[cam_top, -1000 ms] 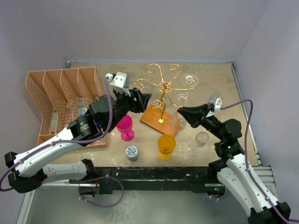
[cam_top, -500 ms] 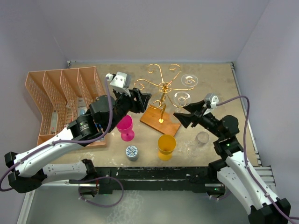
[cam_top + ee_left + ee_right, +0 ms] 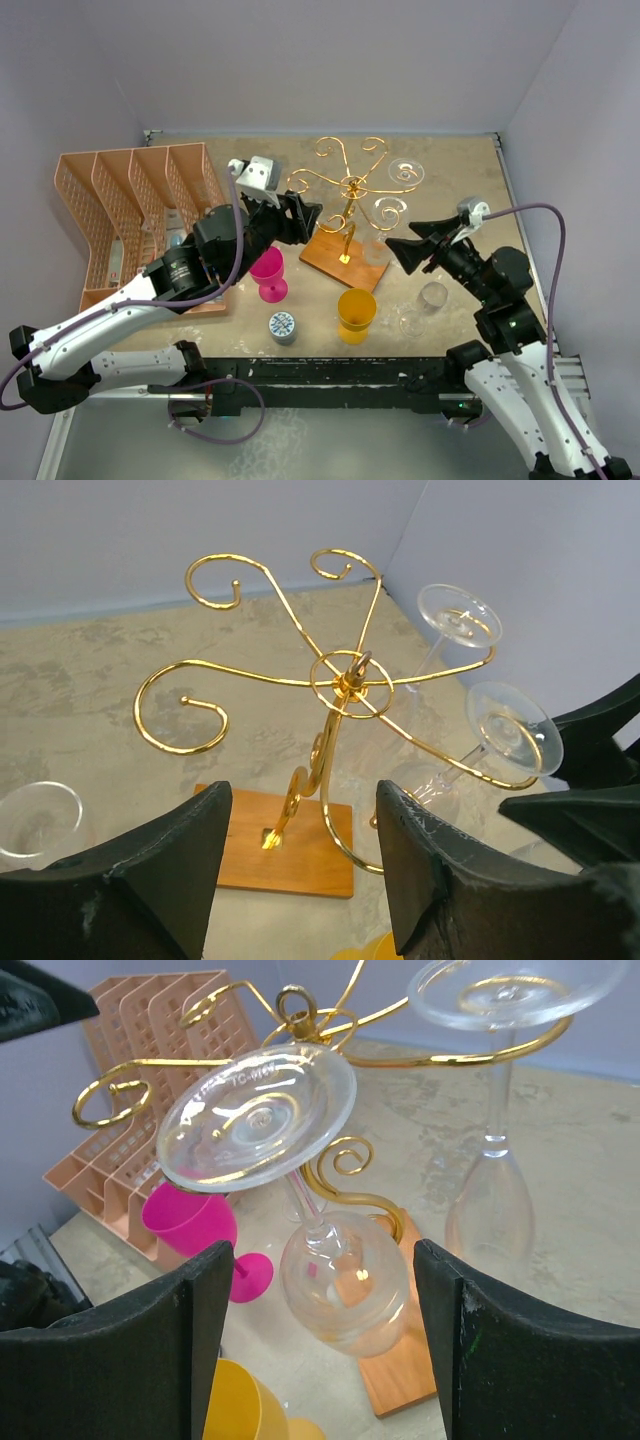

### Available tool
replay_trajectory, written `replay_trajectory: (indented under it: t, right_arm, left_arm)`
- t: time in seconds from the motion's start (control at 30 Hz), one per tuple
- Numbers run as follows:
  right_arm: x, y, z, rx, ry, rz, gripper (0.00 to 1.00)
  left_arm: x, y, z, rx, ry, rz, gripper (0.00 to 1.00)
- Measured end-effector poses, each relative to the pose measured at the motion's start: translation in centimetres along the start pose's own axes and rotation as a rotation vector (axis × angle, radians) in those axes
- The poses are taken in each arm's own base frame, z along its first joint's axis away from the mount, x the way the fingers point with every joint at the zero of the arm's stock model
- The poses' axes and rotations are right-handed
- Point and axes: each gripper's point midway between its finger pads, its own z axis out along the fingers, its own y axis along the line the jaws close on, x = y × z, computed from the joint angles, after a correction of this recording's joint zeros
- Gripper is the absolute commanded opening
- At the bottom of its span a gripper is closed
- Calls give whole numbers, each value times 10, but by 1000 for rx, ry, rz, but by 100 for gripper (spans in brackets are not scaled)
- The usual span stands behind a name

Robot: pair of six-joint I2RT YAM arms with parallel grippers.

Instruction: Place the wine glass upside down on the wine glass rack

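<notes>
Right wrist view: the right gripper (image 3: 322, 1260), jaws now spreading wide, is letting go of the wine glass (image 3: 340, 1290), which is hanging upside down from the wine glass rack (image 3: 250, 865). The left gripper (image 3: 300, 800) is hovering nearby, part open and empty, so the placement is looking done.

An orange basket (image 3: 127, 190) sits left of pink goblet (image 3: 268, 272) and yellow cup (image 3: 356, 312).

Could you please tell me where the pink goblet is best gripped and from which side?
The pink goblet stands upright and its bowl looks wide, so probably pinch the short stem, level, from the near side; the orange basket sits to its left, the rack's wooden base to its right.
</notes>
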Motion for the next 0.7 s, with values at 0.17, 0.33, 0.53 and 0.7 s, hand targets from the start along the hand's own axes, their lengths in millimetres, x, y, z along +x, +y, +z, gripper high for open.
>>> replay_trajectory:
  t: [0.17, 0.33, 0.53, 0.7]
  right_arm:
    - [-17, -4, -11, 80, -14, 16, 74]
    - [-43, -11, -22, 182, -56, 47, 73]
    - [-78, -8, -32, 234, -122, 62, 73]
    - [-113, 4, -32, 208, -178, 46, 73]
  left_arm:
    - [9, 13, -7, -44, 42, 25, 58]
    - [16, 38, -30, -134, 85, 12, 53]
    - [40, 73, -58, -259, 134, -47, 50]
    - [86, 86, -58, -329, 231, -66, 52]
